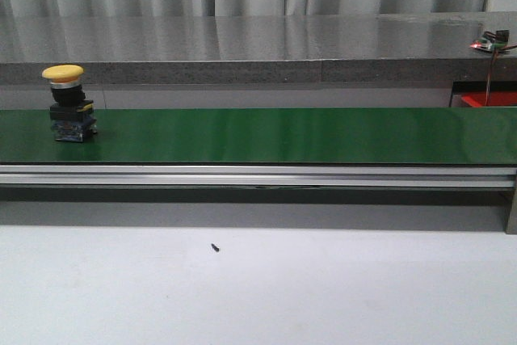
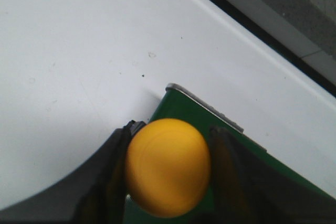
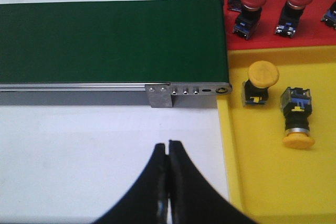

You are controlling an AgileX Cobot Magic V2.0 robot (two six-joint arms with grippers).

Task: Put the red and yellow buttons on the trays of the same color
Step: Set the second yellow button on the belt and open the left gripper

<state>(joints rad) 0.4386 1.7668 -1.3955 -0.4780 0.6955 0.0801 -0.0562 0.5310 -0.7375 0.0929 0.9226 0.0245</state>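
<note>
In the left wrist view a yellow button [image 2: 168,167] fills the gap between my left gripper's [image 2: 168,174] dark fingers, which press on both sides of its cap, above the end of the green belt [image 2: 181,106]. Neither arm shows in the front view, where a yellow button [image 1: 69,103] stands upright on the belt's [image 1: 266,135] left part. My right gripper [image 3: 168,148] is shut and empty over the white table, beside the yellow tray [image 3: 262,182]. That tray holds two yellow buttons [image 3: 258,82] [image 3: 297,116]. The red tray [image 3: 273,38] behind it holds several red buttons [image 3: 249,4].
The belt's end with its metal bracket [image 3: 160,94] lies next to both trays. A corner of the red tray [image 1: 489,100] and a small circuit board [image 1: 489,42] show at the front view's far right. A grey ledge [image 1: 242,46] runs behind the belt.
</note>
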